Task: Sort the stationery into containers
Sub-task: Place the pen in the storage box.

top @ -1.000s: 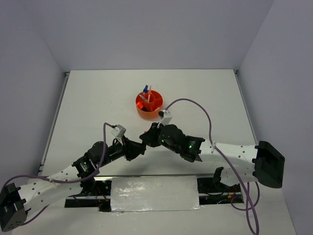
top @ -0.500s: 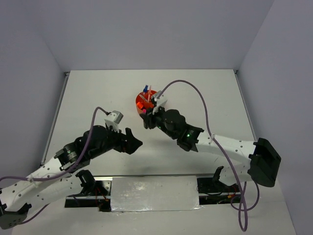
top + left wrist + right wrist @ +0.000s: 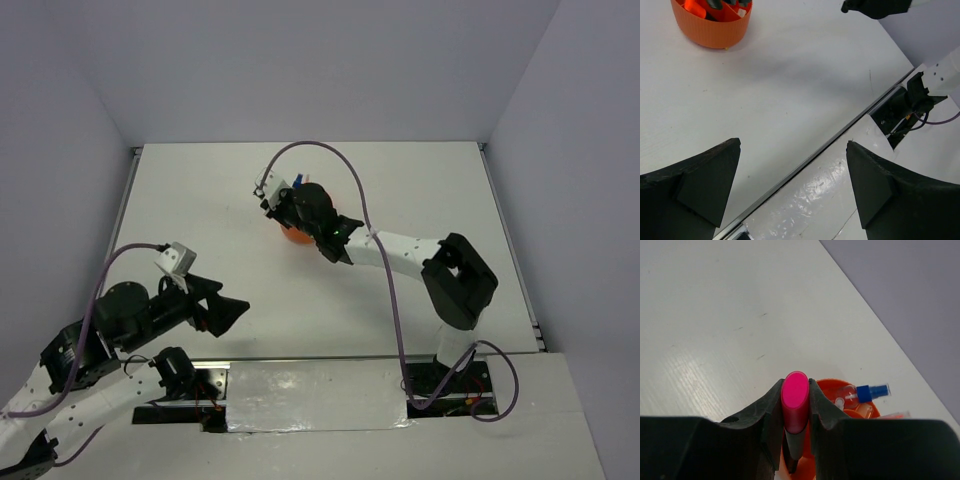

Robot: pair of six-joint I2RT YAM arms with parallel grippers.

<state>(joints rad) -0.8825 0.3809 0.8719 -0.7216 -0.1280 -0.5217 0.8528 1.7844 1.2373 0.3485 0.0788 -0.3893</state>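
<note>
My right gripper (image 3: 795,386) is shut on a grey highlighter (image 3: 795,402) with a pink cap. Its cap end faces the wrist camera and its grey body points down over the round orange tub (image 3: 836,386). A blue-clear marker (image 3: 866,391) and other stationery stand in the tub. From above, the right gripper (image 3: 288,212) covers most of the tub (image 3: 297,237). My left gripper (image 3: 235,310) hangs open and empty over the near left of the table. In the left wrist view the tub (image 3: 712,25) is far off at the top left, well beyond the left gripper (image 3: 793,145).
A metal rail and a shiny taped plate (image 3: 805,200) run along the near table edge below the left gripper. The right arm (image 3: 400,245) stretches across the middle of the table. Grey walls enclose the white table (image 3: 200,200) on three sides.
The two grippers met at mid-table a second ago. The left one has opened and drawn back to the near left. The right one has carried the highlighter away over the tub.
</note>
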